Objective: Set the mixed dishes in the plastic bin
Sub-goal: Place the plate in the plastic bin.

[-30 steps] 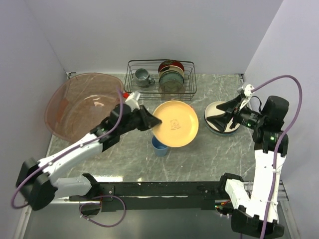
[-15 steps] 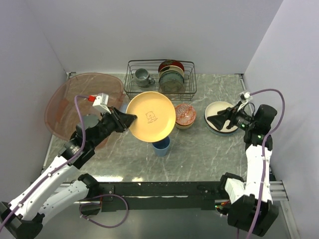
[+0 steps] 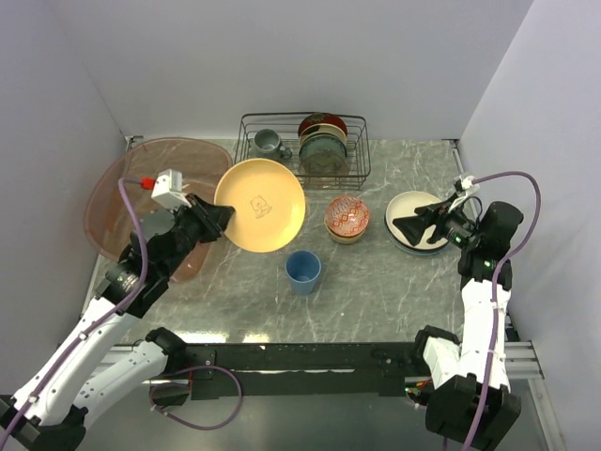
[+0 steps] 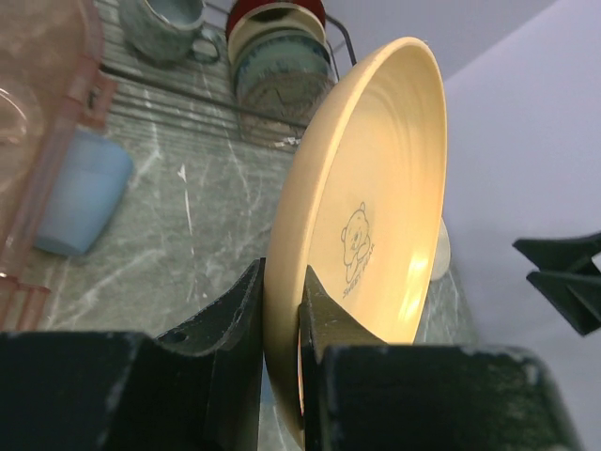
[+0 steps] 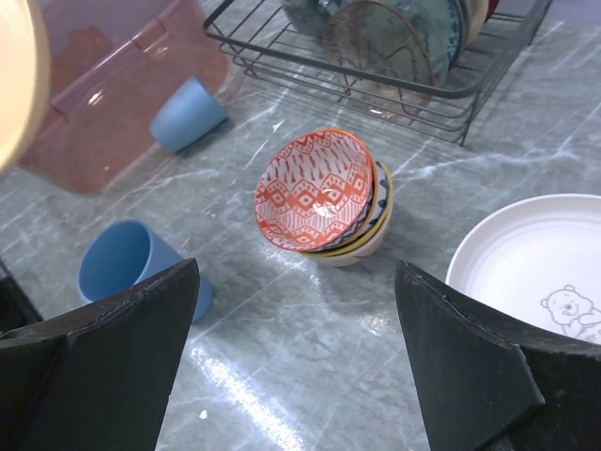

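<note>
My left gripper is shut on the rim of the orange-yellow plate, holding it tilted in the air beside the pinkish plastic bin; the plate stands nearly edge-on in the middle of the left wrist view. The red-patterned bowl sits stacked on a cream bowl mid-table. One light-blue cup stands in front. A second light-blue cup lies against the bin. My right gripper is open and empty over the white plate, which also shows in the right wrist view.
A black wire rack at the back holds a grey mug and upright dark plates. White walls close in on the left, back and right.
My left arm has carried the orange-yellow plate leftward and back toward the bin, uncovering the stacked bowls. The right arm has come down and a little sideways and now holds still.
</note>
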`<state>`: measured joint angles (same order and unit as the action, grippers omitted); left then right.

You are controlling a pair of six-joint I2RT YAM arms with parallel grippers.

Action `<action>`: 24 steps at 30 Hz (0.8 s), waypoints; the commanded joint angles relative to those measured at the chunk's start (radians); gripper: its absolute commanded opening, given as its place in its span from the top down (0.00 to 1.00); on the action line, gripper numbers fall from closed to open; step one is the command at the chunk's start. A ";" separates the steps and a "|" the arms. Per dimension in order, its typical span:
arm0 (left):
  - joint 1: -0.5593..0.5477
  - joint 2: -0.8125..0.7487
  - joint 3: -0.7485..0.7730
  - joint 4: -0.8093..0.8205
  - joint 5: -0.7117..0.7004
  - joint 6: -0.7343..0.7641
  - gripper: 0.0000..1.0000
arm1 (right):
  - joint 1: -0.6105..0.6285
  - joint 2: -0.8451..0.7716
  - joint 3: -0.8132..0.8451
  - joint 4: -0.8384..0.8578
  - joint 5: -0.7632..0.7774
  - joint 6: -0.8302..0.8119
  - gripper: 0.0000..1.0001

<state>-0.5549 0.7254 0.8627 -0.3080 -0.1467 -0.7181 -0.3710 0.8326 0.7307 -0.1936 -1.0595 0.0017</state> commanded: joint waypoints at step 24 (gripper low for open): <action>0.785 0.413 0.211 0.158 0.384 -0.190 0.99 | -0.003 -0.092 -0.034 0.051 0.053 -0.028 0.03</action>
<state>0.1616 1.1080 1.0496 -0.2577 0.1577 -0.8207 -0.3710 0.7471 0.6971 -0.1791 -1.0256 -0.0170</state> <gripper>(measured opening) 0.202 0.965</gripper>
